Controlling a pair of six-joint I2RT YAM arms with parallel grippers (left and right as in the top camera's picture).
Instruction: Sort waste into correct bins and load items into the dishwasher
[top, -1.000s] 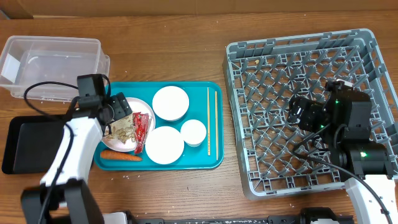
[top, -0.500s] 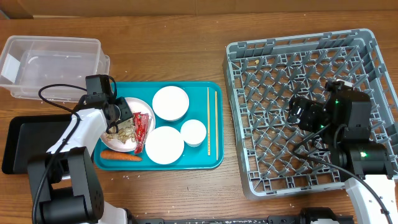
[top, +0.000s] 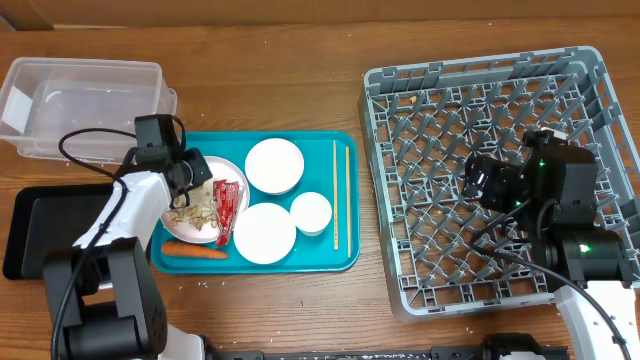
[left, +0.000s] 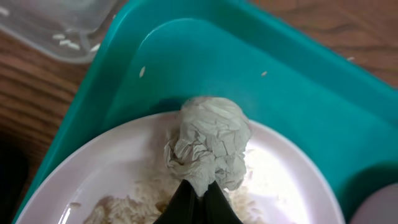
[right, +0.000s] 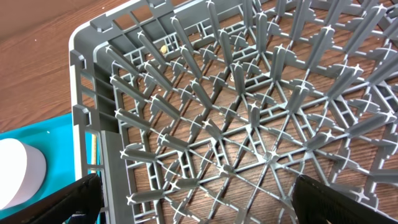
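The right end effector (right: 198, 202) hangs spread over the dishwasher rack (top: 480, 80) at the worktop's right edge. On the teal tray (top: 315, 255) nearer the left edge, a plate (left: 286, 180) carries the crumpled napkin (left: 211, 140), its lower fold pinched in the left end effector (left: 199, 190). Light, soft paper; a bunched fold likely grips best.

Tray (top: 320, 150): we are finding it lying on the table (top: 300, 60), left of the rack (top: 440, 180).
Tub (top: 80, 68): we are seeing it sitting behind the tray's left corner.
Bin (top: 45, 225): it is lying left of the tray, before the tub.
Plate (left: 124, 162): it is sitting at the tray's left end, carrying the napkin (left: 211, 143) and wrapper (top: 229, 205).
Carrot (top: 195, 251): it is lying before the plate.
Bowls (top: 274, 165): three are sitting right of the plate.
Chopsticks (top: 341, 195): they are lying right of the bowls.
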